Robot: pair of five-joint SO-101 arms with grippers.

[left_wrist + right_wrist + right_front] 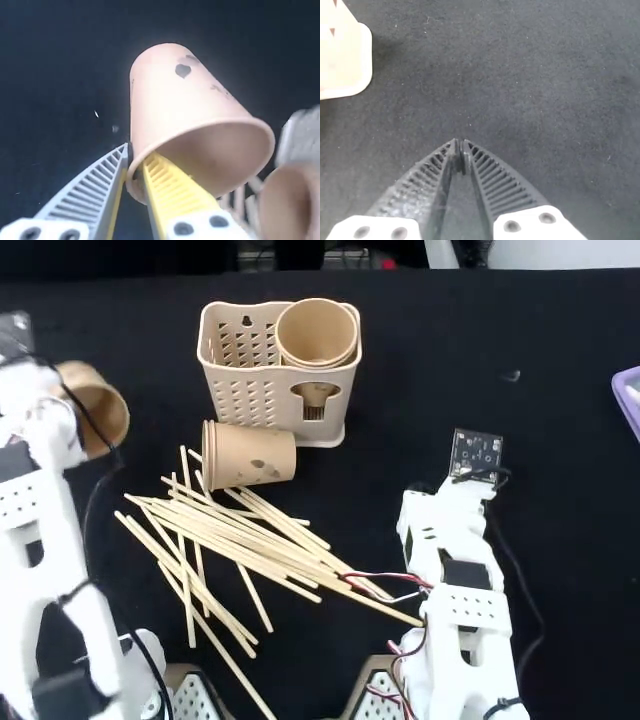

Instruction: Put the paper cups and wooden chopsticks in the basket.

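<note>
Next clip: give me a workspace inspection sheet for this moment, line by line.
Surface: black cloth over the table.
Job's things: basket upright, first cup standing in one compartment; stack of nested cups on its side in front of the basket; another cup held by the left gripper; chopsticks scattered loose on the cloth.
Clutter: nothing seen.
Grippers: left gripper shut on a cup's rim, one finger inside; right gripper shut, holding nothing, above bare cloth.
Cables: red and black wires by the chopsticks' tips.
Surroundings: purple object at the right edge.
</note>
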